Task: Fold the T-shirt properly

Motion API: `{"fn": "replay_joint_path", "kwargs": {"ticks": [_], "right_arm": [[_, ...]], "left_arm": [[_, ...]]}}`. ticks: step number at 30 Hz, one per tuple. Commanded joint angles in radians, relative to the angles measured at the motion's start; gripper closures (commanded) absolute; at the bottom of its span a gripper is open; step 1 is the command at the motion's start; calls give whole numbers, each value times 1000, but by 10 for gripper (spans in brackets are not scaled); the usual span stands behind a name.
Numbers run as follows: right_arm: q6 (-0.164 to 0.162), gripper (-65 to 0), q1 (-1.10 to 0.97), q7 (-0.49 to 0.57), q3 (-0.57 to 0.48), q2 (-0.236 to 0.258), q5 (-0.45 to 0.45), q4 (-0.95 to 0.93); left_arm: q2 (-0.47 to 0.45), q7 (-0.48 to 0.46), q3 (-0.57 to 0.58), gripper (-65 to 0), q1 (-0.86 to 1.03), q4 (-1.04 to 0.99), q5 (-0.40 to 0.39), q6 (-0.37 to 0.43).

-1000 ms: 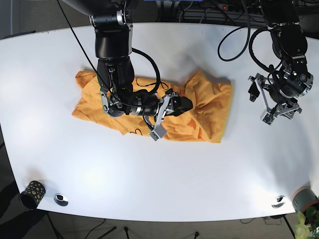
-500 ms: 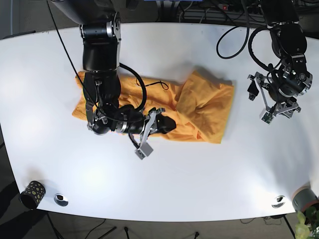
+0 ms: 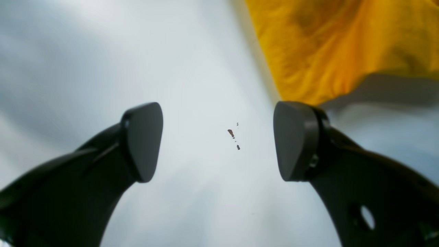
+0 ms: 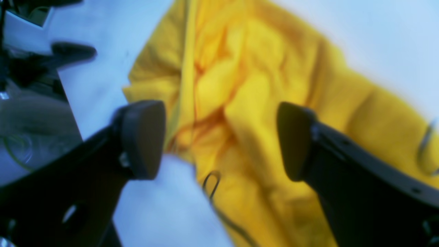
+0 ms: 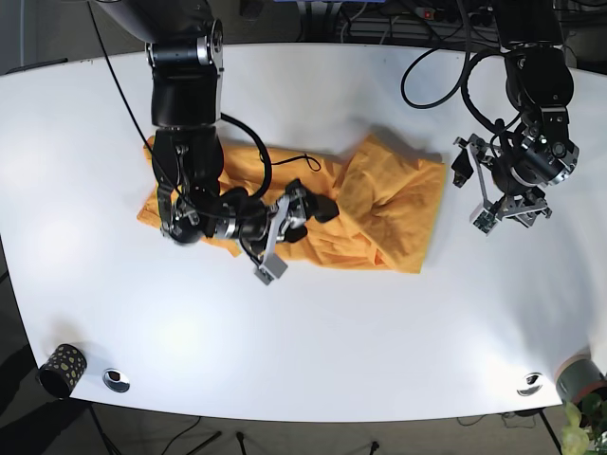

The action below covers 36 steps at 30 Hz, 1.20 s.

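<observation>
The orange T-shirt (image 5: 379, 204) lies crumpled across the middle of the white table (image 5: 313, 341). My right gripper (image 5: 296, 230), on the base view's left, hovers open over the shirt's lower middle. In the right wrist view its fingers (image 4: 144, 137) stand wide apart above rumpled yellow cloth (image 4: 260, 103) and hold nothing. My left gripper (image 5: 482, 190), on the base view's right, is open just right of the shirt's right edge. In the left wrist view its fingertips (image 3: 295, 140) frame bare table, with a corner of the shirt (image 3: 329, 51) beyond.
A black cable (image 5: 285, 161) from the right arm lies over the shirt. A dark spotted cup (image 5: 61, 368) and a round fitting (image 5: 116, 379) sit at the front left corner, another fitting (image 5: 529, 383) at the front right. Small brown specks (image 3: 233, 134) mark the table.
My right gripper drew back left along the shirt's lower edge, then edged right again, and is now opening. My left arm has moved left toward the shirt's right edge.
</observation>
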Motion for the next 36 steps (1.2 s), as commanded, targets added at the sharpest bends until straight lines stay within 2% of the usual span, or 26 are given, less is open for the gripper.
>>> {"fn": "replay_joint_path", "kwargs": {"ticks": [1, 3, 5, 8, 13, 16, 17, 19, 24, 26, 29, 33, 36], "right_arm": [[6, -495, 9, 16, 1, -9, 26, 32], [6, -495, -10, 16, 1, -16, 27, 32], [6, -495, -27, 16, 7, -47, 27, 29], [6, -495, -42, 22, 8, -58, 23, 29], [6, -495, -47, 108, 2, -81, 23, 25], [6, -493, -45, 123, 1, -91, 23, 11], [6, -477, -40, 126, 1, -102, 21, -3], [6, -406, -36, 146, 1, -110, 21, -31], [6, -78, -16, 227, -1, -108, 19, -137], [6, -46, -10, 240, -1, -105, 19, -175], [6, -51, -8, 243, -1, -88, 19, -176], [6, -27, -10, 227, -1, -79, 24, -69], [6, -17, 7, 171, 7, -78, 23, 0]], "left_arm": [[-12, -18, -5, -469, -13, 20, -4, 1], [-15, -18, -5, -469, -13, 20, -4, 1], [-15, -18, -5, -469, -13, 16, -4, 1], [-15, -18, -5, -469, -11, 15, -4, 1], [-13, -18, -5, -469, -5, 15, -3, 1], [-12, -19, -3, -469, 7, 15, -3, 1], [-12, -19, -2, -469, 9, 15, -3, 1], [-12, -19, -2, -469, 10, 15, -3, 1], [-12, -19, -5, -469, 24, 16, -3, 1], [-13, -19, -5, -469, 29, 18, -3, 1], [-15, -19, -5, -469, 29, 20, -3, 1], [-16, -19, -6, -469, 30, 15, -3, 1], [-16, -19, -6, -469, 32, 13, -3, 1]]}}
